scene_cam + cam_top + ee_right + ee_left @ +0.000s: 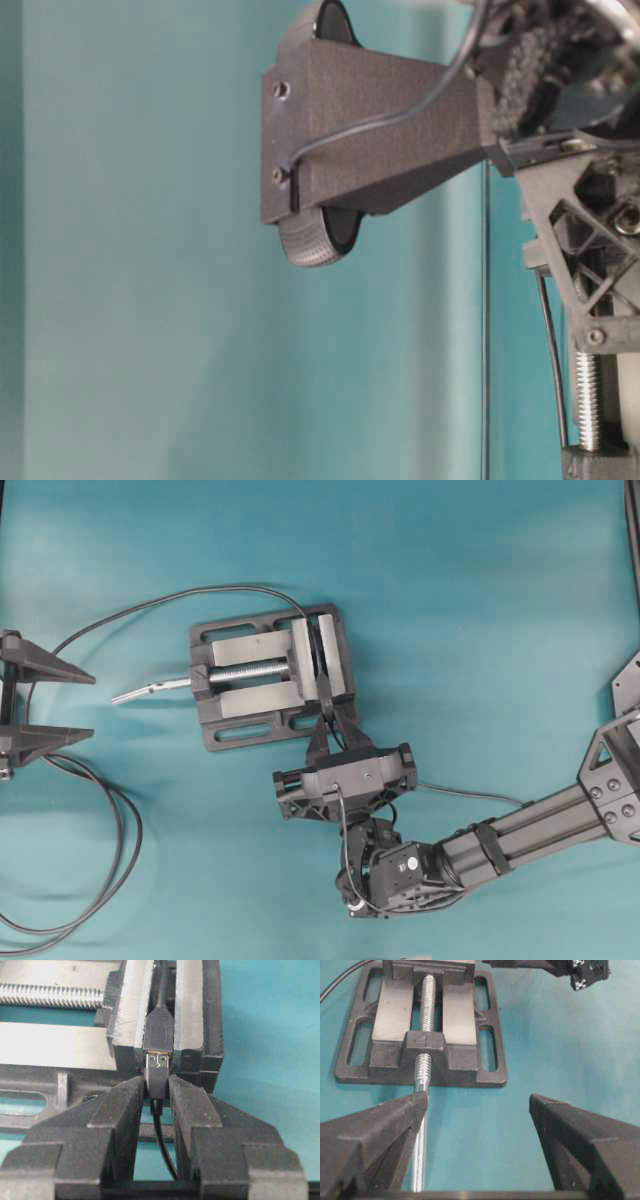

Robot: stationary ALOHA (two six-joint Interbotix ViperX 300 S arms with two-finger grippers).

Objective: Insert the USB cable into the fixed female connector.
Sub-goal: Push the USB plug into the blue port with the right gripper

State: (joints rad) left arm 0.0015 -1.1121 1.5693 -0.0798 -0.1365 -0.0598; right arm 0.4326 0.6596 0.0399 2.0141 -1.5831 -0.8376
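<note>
You will find almost nothing legible here. One mark only — a raised cast figure, seemingly a "4", on the screw block of the vise [424, 1040] in your left wrist view, at about 11 o'clock from frame centre. The USB symbol moulded on the fixed female connector [159, 1030] is faint — you cannot read it with certainty.

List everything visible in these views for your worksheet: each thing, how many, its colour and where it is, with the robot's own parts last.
Table: one, teal, under everything.
Vise: one, grey with silver jaws and screw, centre.
Female connector: one, black, clamped between the vise jaws.
Connector lead: one, dark, looping left.
USB cable: one, black, plug at the connector mouth.
Left gripper: one, black, open, left edge.
Right gripper: one, black, shut on the plug.
</note>
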